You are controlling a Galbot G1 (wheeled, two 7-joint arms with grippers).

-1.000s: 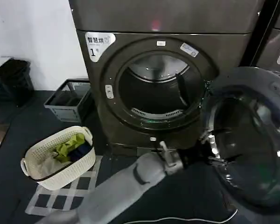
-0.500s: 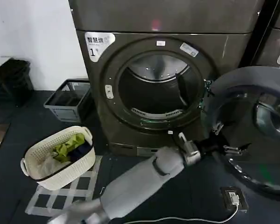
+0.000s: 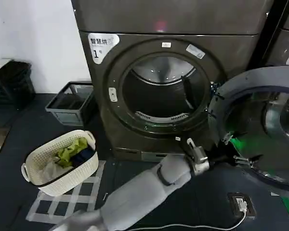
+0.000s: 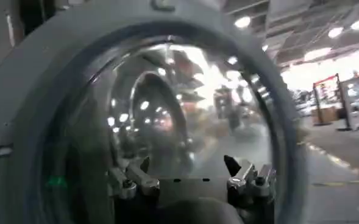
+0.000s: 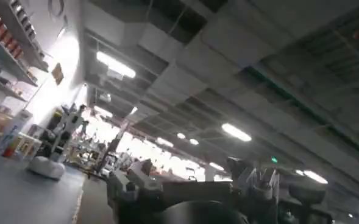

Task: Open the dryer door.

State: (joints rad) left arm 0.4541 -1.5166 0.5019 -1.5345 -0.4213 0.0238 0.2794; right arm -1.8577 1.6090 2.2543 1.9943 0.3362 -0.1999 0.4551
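Observation:
The bronze-grey dryer [image 3: 135, 48] bears a white "1" label, and its steel drum [image 3: 159, 91] is exposed. The dryer door [image 3: 260, 79] stands swung wide to the right, its grey inner face and domed glass toward me. My left arm reaches across the floor to the door's lower inner edge, where the left gripper [image 3: 235, 153] is open, holding nothing. In the left wrist view the left gripper [image 4: 188, 171] faces the glass dome [image 4: 185, 103] close up; I cannot tell if it touches. The right gripper [image 5: 190, 173] points up at a ceiling, open.
A white laundry basket [image 3: 89, 166] with clothes sits on the floor at the left front, with a grey crate [image 3: 55, 107] behind it. A second machine [image 3: 286, 43] stands at the right edge. A socket box [image 3: 241, 204] and white cable lie on the floor below the door.
The door has swung farther open toward the right. My left arm has followed it, stretching out to the right along the floor.

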